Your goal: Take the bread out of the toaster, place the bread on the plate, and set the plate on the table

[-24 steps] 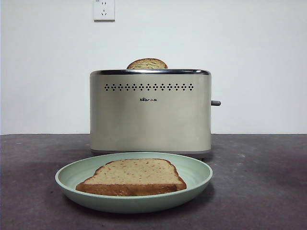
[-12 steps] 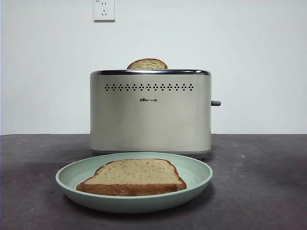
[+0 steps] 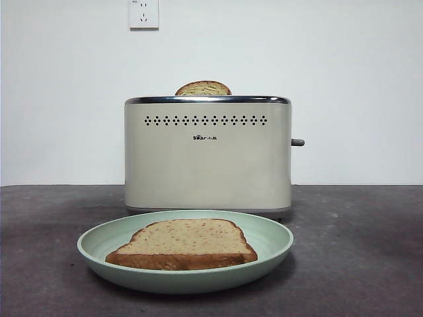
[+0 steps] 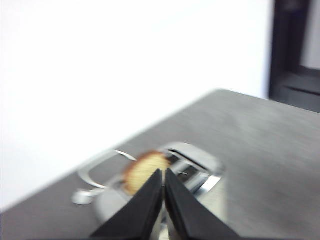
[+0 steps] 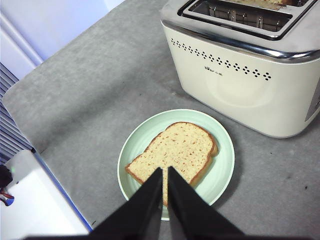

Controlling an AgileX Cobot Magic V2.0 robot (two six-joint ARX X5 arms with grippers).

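Front camera sits low, level with the tabletop (image 3: 370,251), close on the plate (image 3: 277,241) with the toaster (image 3: 208,155) behind. Right wrist camera looks steeply down on both. Left wrist camera, blurred, seems high above the toaster's top.

Staged test bench: bare white wall (image 3: 344,79), wall socket (image 3: 143,14), toaster (image 3: 207,155) on grey table (image 3: 370,251)

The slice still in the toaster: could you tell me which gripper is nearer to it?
Left. The left gripper is up high, back from that slice; the right gripper is over the plate.
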